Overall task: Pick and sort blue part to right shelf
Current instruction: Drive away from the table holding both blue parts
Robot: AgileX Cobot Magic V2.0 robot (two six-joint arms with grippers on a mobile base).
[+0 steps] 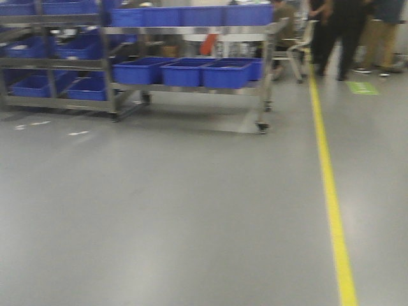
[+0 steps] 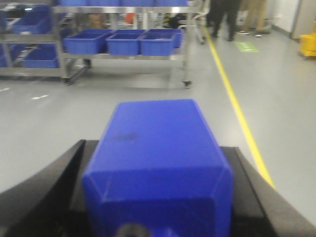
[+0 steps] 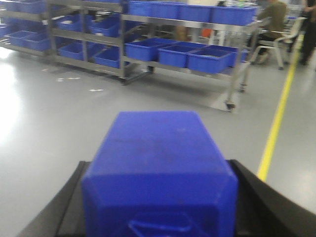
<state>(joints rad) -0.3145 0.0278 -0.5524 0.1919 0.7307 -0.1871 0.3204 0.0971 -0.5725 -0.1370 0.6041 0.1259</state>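
Open grey floor (image 1: 191, 210) up to the right shelf (image 1: 191, 30), yellow line (image 1: 331, 191) edging the right. My left end effector (image 2: 155, 153) is clamped on a blue part (image 2: 158, 173), right end effector (image 3: 158, 165) on a second blue part (image 3: 158, 148), both well short of the shelf.

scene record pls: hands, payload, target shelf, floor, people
left hand: black fingers against both sides of a blue box-shaped plastic part
right hand: same grip on a matching blue plastic box; whether it is the same part or a second one, cannot tell
target: stainless-steel wheeled rack with large blue plastic crates, ahead, not yet reached
floor: grey floor, yellow floor line to the right of the rack
people: standing at top right
image: blurred
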